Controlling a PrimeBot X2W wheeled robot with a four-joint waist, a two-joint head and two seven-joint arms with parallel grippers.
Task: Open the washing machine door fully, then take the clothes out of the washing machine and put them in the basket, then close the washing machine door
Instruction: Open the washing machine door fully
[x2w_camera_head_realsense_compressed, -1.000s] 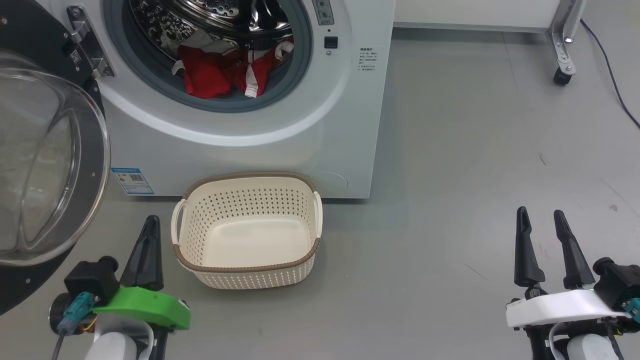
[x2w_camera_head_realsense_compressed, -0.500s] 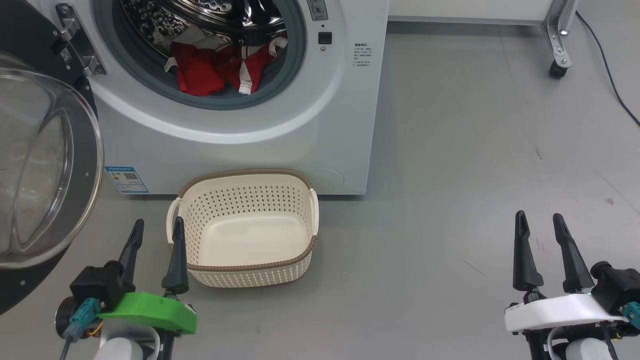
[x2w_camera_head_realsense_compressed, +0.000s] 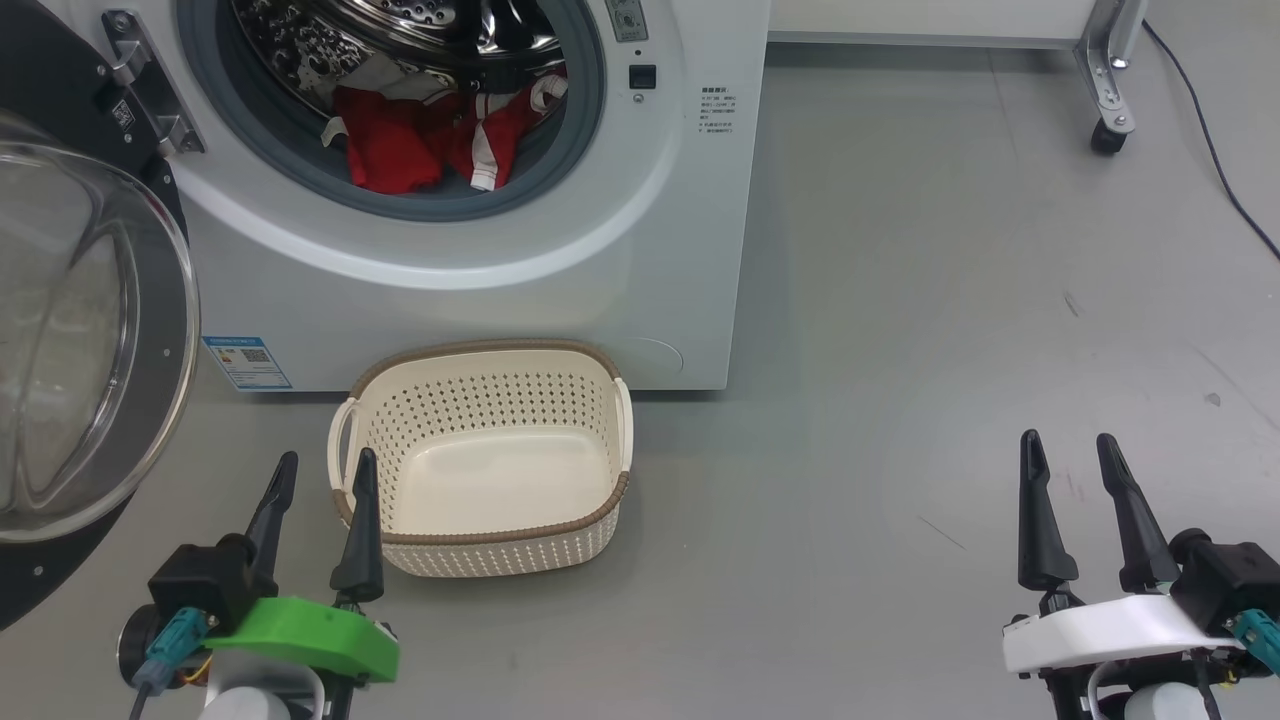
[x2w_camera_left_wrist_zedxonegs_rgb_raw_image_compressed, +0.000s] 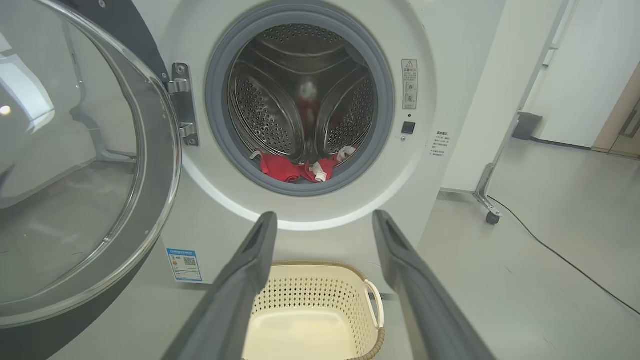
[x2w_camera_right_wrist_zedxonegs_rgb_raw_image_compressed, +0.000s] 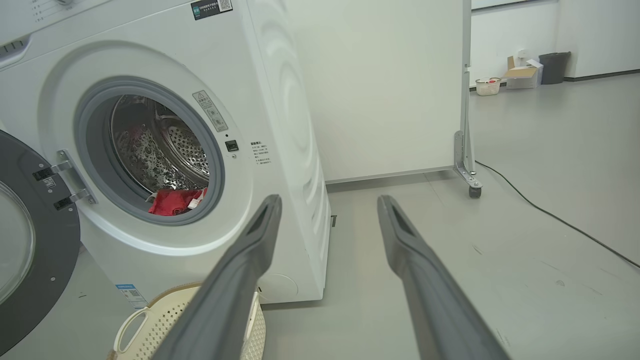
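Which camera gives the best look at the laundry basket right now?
The head view: the basket shows whole from above, empty, before the washing machine. The left wrist view shows its far half, cut off at the bottom edge. The right wrist view catches one corner with a handle.

White washing machine (x2w_camera_head_realsense_compressed: 560, 290) is standing at 12 o'clock. Black-rimmed washing machine door (x2w_camera_head_realsense_compressed: 90, 340) is hanging wide open at 9 o'clock. Red clothes (x2w_camera_head_realsense_compressed: 420, 140) are lying heaped at 6 o'clock inside its round opening. Cream basket (x2w_camera_head_realsense_compressed: 480, 350) is sitting upright just before the machine, bare bottom showing.
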